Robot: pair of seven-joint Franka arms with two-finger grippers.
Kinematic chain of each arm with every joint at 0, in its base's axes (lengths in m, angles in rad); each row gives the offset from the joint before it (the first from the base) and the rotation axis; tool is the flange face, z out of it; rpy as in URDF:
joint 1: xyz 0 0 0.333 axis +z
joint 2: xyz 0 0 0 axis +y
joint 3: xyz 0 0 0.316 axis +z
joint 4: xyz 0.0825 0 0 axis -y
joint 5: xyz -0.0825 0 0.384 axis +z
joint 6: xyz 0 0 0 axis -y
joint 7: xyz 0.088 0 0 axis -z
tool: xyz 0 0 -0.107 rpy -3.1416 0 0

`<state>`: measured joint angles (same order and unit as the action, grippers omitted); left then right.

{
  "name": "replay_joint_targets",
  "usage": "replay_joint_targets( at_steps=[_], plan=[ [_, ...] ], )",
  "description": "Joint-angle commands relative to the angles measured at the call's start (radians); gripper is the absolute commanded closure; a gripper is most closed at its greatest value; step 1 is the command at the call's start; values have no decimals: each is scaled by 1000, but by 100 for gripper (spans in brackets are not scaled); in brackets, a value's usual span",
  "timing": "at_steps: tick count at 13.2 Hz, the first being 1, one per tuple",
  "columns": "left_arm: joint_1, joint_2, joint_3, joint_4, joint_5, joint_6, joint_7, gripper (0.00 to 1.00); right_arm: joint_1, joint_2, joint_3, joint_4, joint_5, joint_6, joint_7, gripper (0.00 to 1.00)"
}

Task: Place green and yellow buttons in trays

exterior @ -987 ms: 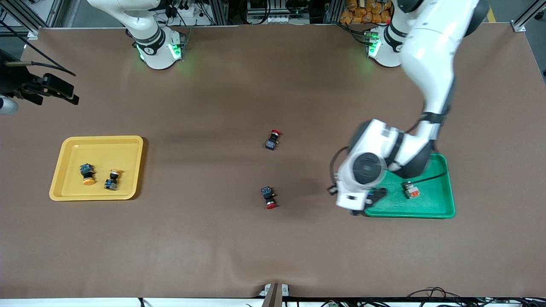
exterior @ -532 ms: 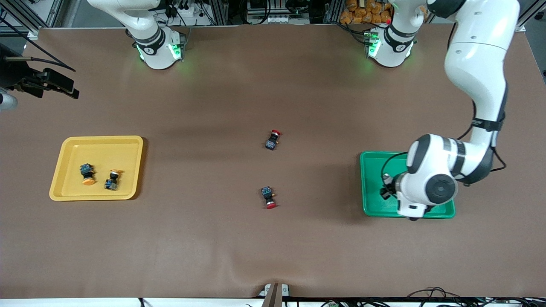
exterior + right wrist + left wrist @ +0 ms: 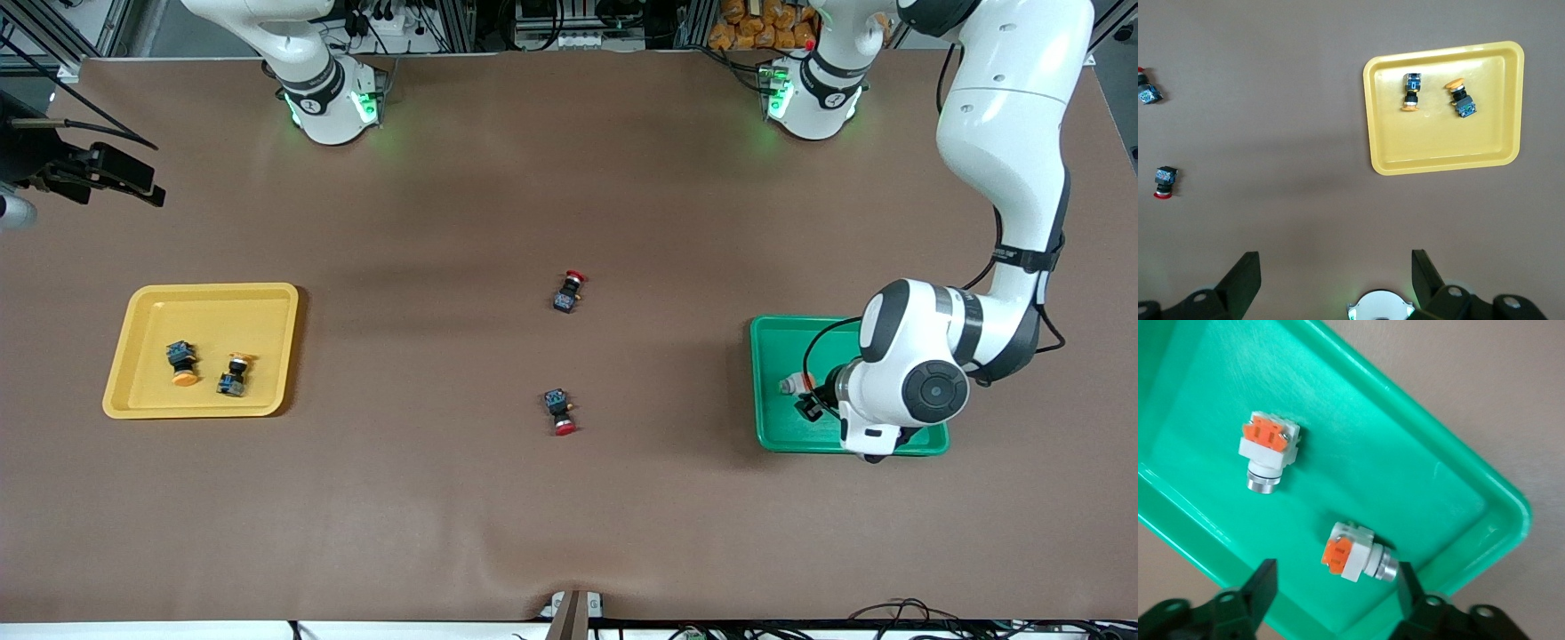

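- both arms glossy white with dark grey joint bands
- bases glow green
- black cable loops by the left arm's wrist
- gripper fingers black, with screw holes

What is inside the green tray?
Two white-and-silver buttons with orange blocks lie apart in the green tray. From the front, the left arm covers part of it.

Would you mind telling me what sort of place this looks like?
Probably a robotics lab: two bench-mounted arms, a brown-matted table, and a yellow tray and green tray set out for sorting buttons.
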<state>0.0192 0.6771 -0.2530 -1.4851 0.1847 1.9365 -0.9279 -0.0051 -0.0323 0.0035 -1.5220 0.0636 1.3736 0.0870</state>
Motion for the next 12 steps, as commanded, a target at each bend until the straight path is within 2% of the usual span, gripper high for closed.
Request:
replay_joint_targets(
  at_steps=[1, 5, 9, 12],
  plan=[
    [4, -131, 3, -29, -14, -31, 65, 0, -7, 9, 3, 39, 1, -5, 17, 0],
    [89, -264, -6, -20, -88, -120, 257, 0, 0, 14, 3, 39, 1, -5, 17, 0],
    [136, -427, 1, -8, -99, -237, 394, 0, 7, 23, 3, 39, -1, -5, 17, 0],
    [160, -465, 0, 63, -100, -342, 542, 0, 8, 26, 4, 40, -2, -5, 17, 0]
  ],
)
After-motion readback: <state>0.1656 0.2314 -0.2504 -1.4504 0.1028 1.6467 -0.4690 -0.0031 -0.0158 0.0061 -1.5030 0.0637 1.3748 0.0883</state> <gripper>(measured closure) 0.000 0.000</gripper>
